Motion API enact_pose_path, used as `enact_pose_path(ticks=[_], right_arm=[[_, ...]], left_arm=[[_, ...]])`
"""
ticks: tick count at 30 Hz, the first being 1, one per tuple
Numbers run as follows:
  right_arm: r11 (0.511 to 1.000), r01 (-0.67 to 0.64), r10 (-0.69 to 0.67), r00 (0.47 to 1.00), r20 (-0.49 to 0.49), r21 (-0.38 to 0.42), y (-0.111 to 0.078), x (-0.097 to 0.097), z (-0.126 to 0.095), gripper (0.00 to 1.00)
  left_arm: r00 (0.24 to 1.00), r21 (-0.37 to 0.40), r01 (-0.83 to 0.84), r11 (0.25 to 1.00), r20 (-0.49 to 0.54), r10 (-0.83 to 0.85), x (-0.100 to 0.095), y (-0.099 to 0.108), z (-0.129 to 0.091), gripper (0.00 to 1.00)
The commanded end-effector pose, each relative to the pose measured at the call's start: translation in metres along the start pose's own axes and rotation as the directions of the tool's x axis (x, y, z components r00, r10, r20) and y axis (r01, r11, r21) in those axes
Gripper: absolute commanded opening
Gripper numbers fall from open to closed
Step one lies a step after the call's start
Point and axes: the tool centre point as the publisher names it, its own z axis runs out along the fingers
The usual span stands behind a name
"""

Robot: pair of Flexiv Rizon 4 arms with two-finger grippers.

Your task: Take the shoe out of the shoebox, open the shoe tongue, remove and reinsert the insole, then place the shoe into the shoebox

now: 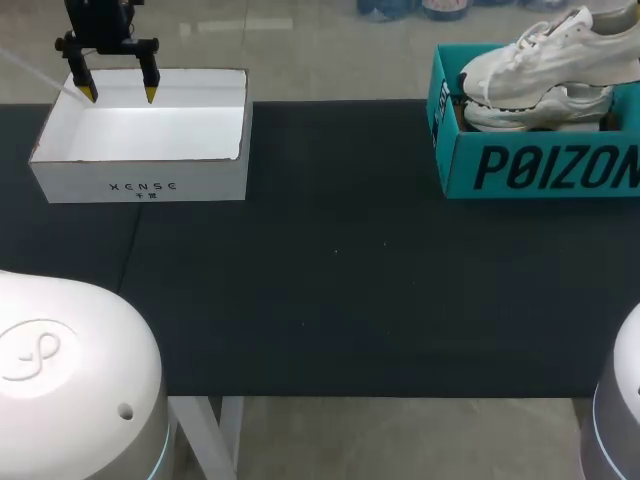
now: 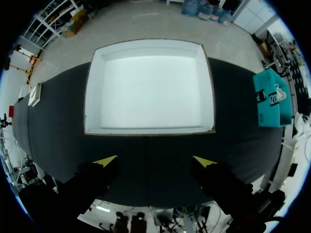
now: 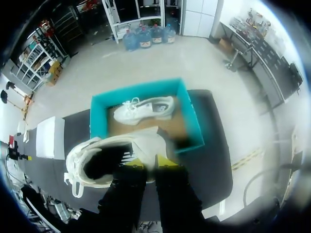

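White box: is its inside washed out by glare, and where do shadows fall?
Head view: the white box glares inside, its floor nearly washed out. Left wrist view: evenly bright, no shadow from the left gripper. Right wrist view: the white shoe in the right gripper has a shadowed opening.

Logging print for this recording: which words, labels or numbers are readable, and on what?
"POIZON": large dark letters on the teal shoebox's front wall.
"XENSE": small letters on the white box's front wall; the tiny mark beneath is too small to read.
Print on the teal shoebox's end wall: too small to read.
The shoe in the right end effector: no readable print.
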Motion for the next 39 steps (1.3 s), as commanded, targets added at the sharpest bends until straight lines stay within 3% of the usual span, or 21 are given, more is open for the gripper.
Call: enact_pose_path(ticks=[1,8,18,28,39], right_arm=[[0.994,-0.017,0.017,1.000,0.000,-0.105,-0.046,0.010,-0.037,0.00],[0.992,-0.078,0.076,0.997,-0.026,-0.096,-0.129,0.037,-0.051,0.00],[0.984,-0.159,0.156,0.987,-0.046,-0.075,-0.219,0.077,-0.028,0.00],[0.979,-0.192,0.187,0.980,-0.071,-0.068,-0.283,0.115,0.007,0.00],[0.979,-0.189,0.186,0.981,-0.054,-0.071,-0.320,0.148,0.064,0.00]], left_arm=[[1.000,0.000,0.000,1.000,0.001,0.000,0.000,0.001,0.000,1.00],[1.000,0.000,0.000,1.000,0.001,0.000,0.000,0.001,0.000,1.00],[1.000,0.000,0.000,1.000,0.001,0.000,0.000,0.001,0.000,1.00],[1.000,0.000,0.000,1.000,0.001,0.000,0.000,0.001,0.000,1.00],[1.000,0.000,0.000,1.000,0.001,0.000,0.000,0.001,0.000,1.00]])
